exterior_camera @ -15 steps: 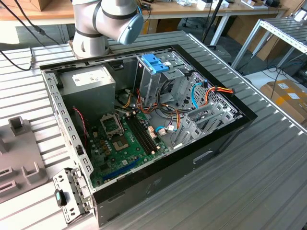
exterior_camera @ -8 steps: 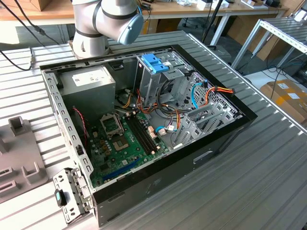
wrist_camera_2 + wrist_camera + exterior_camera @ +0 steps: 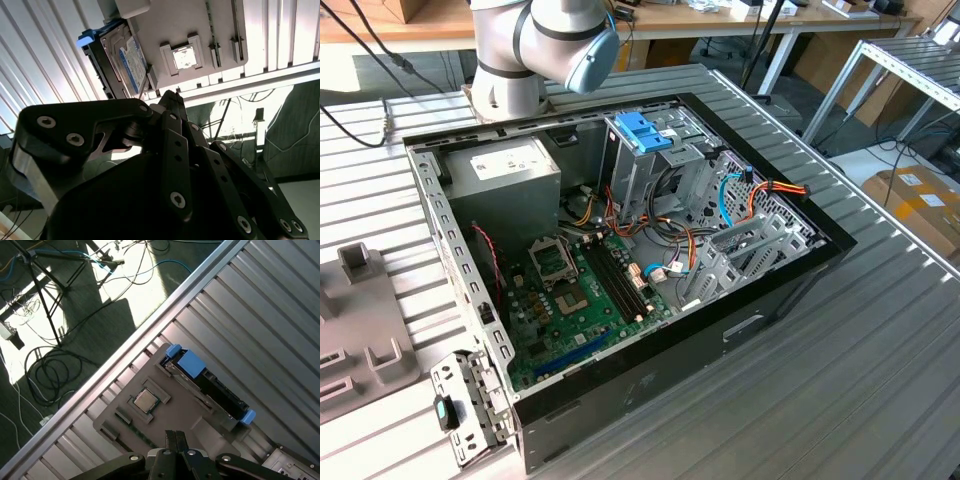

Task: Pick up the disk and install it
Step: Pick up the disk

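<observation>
**First wrist view: disk on edge in the tray, gripper empty**

I see the disk (image 3: 215, 388) standing on its long edge in a slot of the grey tray (image 3: 192, 415), with a blue rail at each end. In the second wrist view its labelled face looks toward the middle of the tray. A chip (image 3: 145, 401) sits in a square seat of the same tray, well apart from the disk. My gripper (image 3: 175, 436) hangs over the tray near the disk without touching it. Its fingers are pressed together on nothing. The tray lies on the ribbed table (image 3: 270, 315), close to the table's edge. In the exterior view the open case (image 3: 705, 350) lies on that table, with the arm (image 3: 535, 45) behind it.
</observation>
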### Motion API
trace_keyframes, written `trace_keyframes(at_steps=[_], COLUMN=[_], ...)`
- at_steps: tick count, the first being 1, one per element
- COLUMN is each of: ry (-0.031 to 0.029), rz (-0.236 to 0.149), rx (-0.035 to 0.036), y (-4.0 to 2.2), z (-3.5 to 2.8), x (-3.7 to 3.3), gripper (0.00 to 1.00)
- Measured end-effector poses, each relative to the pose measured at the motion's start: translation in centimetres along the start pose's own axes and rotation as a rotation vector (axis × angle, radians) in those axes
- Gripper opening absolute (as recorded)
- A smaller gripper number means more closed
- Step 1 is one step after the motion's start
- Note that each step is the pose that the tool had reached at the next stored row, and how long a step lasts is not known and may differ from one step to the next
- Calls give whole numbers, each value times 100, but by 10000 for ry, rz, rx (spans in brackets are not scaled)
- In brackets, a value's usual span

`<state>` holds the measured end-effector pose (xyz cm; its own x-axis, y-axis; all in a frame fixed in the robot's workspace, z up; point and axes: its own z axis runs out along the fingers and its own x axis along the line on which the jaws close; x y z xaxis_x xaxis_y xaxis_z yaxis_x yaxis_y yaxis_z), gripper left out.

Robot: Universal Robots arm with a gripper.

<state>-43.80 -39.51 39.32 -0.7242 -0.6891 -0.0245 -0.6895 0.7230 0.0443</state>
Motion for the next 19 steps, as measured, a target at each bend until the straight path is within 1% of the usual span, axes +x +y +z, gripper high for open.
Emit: trace_keyframes(at_steps=[19], ry=[22], rz=[-483], rx=[-12], y=[0], z=[0], x=[0], gripper=[11])
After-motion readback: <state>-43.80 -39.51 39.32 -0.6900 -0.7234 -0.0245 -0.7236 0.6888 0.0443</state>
